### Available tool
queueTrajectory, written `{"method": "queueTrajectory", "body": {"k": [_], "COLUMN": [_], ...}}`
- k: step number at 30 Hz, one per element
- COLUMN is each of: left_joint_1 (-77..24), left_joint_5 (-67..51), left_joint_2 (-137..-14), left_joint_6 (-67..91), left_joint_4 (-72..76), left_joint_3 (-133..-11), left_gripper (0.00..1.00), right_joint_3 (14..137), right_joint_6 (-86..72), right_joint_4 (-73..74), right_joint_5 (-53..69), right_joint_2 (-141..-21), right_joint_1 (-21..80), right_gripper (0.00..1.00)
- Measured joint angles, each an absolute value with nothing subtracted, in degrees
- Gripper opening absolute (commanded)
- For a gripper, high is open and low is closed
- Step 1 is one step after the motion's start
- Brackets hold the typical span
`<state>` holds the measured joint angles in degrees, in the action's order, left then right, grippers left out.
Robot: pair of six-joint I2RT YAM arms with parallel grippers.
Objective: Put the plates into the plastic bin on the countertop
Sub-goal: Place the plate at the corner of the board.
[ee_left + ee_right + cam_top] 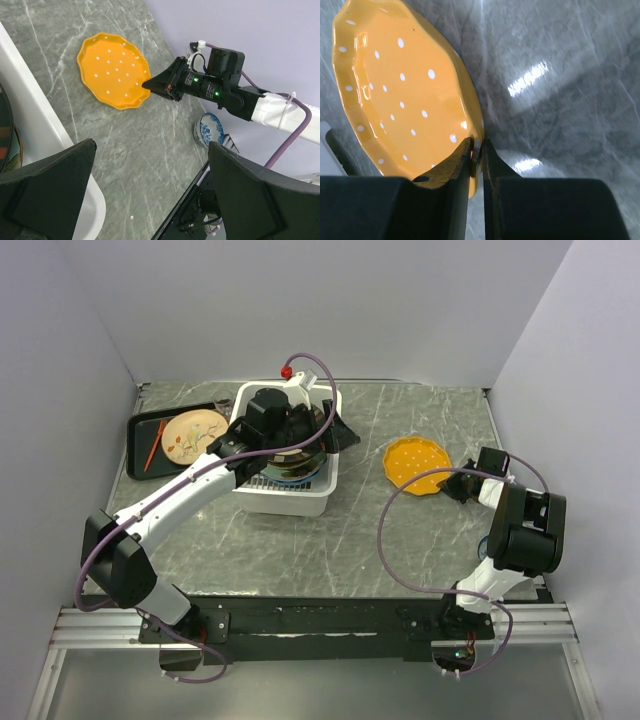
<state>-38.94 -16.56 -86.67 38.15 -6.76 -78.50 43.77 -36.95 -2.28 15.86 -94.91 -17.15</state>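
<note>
- Though far left on the bench (330,540), just beside the bin: black tray (140,445), lying flat.
- On the tray: tan plate (193,435) with pale marks on its face, and a thin orange stick (155,443) along its left side.
- Right of the tray: white bin (285,500), standing on the bench, well apart from the orange plate.
- Inside the bin: stacked plates (298,470), dark rims showing, mostly hidden under the left arm; count not clear.
- Above the bin: left tool (300,430), spread wide, hanging over the stack and pinching nothing; in the left wrist view, both dark fingers (50,185) far apart, with bare bench between them.
- Right of the bin: orange plate (415,462), white-dotted and wavy-rimmed, on the bench and outside the bin.
- At that plate's right rim: right tool (452,483), nearly pressed together and pinching the rim, one finger (457,165) above the edge and the other below, seen close in the right wrist view.
- That plate: not lifted off the stone, still resting on it.
- Further right, below the right arm, near the bench's near edge: small blue-patterned dish (207,129), partly hidden.
</note>
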Motion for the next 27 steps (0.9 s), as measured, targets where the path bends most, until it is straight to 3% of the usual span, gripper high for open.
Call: {"method": "queueTrajectory", "body": {"k": [14, 27], "left_joint_1": [-38.9, -38.9], "left_joint_5": [-16.6, -17.2], "left_joint_2": [-86.7, -88.9], "left_joint_6": [38.2, 38.3], "left_joint_4": [-6.8, -6.7], "left_joint_3": [-78.5, -78.5], "left_gripper": [0.99, 0.99], "right_joint_3": [40.2, 38.8], "right_joint_6": [-36.3, -34.9], "right_joint_4": [-1.1, 3.2], "right_joint_5": [15.7, 16.1], "right_joint_2": [-89.2, -74.7], "right_joint_1": [-17.3, -19.6], "right_gripper": [0.0, 0.0]}}
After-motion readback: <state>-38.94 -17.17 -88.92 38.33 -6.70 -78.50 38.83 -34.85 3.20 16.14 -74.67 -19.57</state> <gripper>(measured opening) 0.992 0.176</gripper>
